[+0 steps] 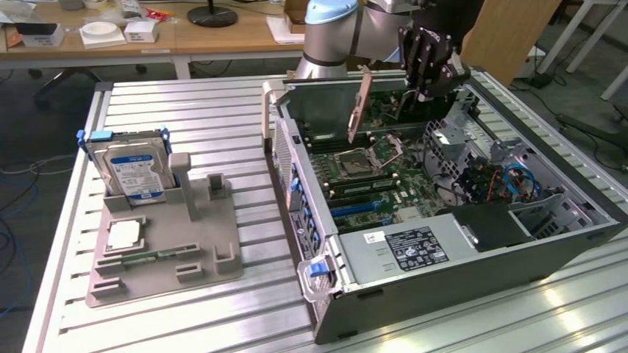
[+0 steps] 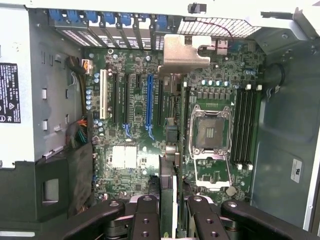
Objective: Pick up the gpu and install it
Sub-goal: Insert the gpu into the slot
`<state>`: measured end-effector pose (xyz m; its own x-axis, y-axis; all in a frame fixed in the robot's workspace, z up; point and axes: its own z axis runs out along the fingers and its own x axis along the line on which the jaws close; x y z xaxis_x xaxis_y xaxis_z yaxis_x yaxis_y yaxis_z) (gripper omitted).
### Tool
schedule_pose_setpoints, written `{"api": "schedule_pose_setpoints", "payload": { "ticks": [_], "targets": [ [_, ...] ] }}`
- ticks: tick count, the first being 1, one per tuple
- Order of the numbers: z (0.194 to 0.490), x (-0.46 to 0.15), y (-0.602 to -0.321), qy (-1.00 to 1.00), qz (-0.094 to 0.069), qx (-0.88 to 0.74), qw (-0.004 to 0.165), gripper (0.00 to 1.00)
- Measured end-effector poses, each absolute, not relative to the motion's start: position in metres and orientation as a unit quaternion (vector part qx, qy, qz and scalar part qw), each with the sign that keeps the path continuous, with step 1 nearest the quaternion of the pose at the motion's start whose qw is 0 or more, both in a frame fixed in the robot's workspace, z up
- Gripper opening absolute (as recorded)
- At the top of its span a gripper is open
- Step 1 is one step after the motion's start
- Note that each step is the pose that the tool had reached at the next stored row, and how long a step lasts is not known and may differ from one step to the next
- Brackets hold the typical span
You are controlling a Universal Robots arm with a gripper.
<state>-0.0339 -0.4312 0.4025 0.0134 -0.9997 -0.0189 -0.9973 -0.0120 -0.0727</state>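
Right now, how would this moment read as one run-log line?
gripper: shut on gpu | gpu: held above motherboard, not in a slot | place: over open computer case | hard drive: upright in grey stand

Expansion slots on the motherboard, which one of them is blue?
The long blue slot, with black slots on both sides of it; the white slot sits at the row's outer end.

Looking down into an open computer case [image 2: 280,150], the gripper [image 2: 170,220] clamps the gpu [image 2: 168,180] edge-on between two black fingers [image 2: 145,217], with its metal bracket [image 2: 185,50] at the end away from the gripper. Below lies a green motherboard [image 2: 125,185] with a blue slot [image 2: 149,102] among black slots [image 2: 120,100]. An open CPU socket [image 2: 210,132] sits beside the memory slots [image 2: 247,127].
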Motion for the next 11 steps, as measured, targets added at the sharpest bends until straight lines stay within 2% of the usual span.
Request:
{"api": "schedule_pose_setpoints", "payload": {
  "ticks": [11],
  "targets": [
    [0.4006,-0.0339,-0.4312,0.702,-0.019,-0.711,0.033,0.26]
  ]
}}
